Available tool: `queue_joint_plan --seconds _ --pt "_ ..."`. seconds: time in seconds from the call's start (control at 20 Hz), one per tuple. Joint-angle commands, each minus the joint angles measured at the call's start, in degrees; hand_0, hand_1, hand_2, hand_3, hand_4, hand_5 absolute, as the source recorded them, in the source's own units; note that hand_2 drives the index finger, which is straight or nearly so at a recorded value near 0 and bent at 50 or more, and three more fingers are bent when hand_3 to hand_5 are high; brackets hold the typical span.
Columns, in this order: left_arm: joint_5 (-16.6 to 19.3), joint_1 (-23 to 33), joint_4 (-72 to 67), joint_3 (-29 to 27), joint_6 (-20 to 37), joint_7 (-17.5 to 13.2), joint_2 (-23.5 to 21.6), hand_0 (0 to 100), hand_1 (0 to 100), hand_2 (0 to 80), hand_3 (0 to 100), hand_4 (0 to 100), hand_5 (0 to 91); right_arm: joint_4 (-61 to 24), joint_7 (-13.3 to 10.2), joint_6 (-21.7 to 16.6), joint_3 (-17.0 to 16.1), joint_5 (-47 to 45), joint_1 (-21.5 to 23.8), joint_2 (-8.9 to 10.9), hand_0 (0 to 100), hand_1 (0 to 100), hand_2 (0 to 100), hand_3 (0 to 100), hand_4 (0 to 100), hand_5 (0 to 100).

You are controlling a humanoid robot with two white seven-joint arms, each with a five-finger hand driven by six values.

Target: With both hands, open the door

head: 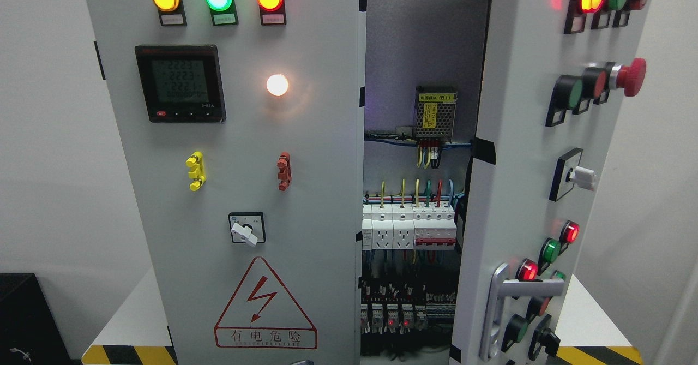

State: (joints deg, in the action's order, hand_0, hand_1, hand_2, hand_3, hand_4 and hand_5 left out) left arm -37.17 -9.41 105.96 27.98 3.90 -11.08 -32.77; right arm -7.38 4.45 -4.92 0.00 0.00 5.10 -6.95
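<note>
- Two grey metal cabinet doors face the camera: the left door [240, 190], with lit lamps, a digital meter and a red-bordered warning triangle, looks shut or nearly so; the right door [523, 190] stands swung partly open, its silver lever handle [504, 305] low on the near edge.
- Of the robot hands, only a fingertip shows at the bottom edge of the picture, so whether either is spread or pressed together cannot be told.
- Likely risk: reaching blind for the right door could knock its red mushroom stop button [632, 77] or white rotary knob [581, 177].
- Fingers straying into the gap could snag the live wiring and white breakers [409, 228].
- Pulling hard might shift the cabinet on the white bench [131, 321].
</note>
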Motion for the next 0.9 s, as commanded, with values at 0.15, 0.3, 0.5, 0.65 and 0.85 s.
queue_joint_plan --seconds 0.15,0.3,0.5,0.65,0.85 --pt "-7.74 -11.85 5.05 4.89 -0.38 0.01 -1.24 0 0 0.0 0 0 0.0 0.0 0.03 0.0 1.67 -0.79 0.0 -0.08 0 0 0 0 0 0" --pt "-7.91 -15.01 5.05 5.16 -0.47 0.01 -1.06 0 0 0.0 0 0 0.0 0.0 0.03 0.0 1.67 -0.88 0.0 0.01 0 0 0 0 0 0" --pt "-10.63 -20.9 4.96 7.35 -0.56 0.01 -0.45 0 0 0.0 0 0 0.0 0.0 0.03 0.0 1.67 -0.88 0.0 0.01 0 0 0 0 0 0" --pt "-11.08 -24.42 4.87 7.62 -0.73 0.01 0.69 0 0 0.0 0 0 0.0 0.0 0.03 0.0 1.67 -0.79 0.0 0.01 0 0 0 0 0 0" --pt "-12.04 -28.72 4.43 8.66 -1.09 0.01 2.54 0 0 0.0 0 0 0.0 0.0 0.03 0.0 1.67 -0.79 0.0 -0.08 0 0 0 0 0 0"
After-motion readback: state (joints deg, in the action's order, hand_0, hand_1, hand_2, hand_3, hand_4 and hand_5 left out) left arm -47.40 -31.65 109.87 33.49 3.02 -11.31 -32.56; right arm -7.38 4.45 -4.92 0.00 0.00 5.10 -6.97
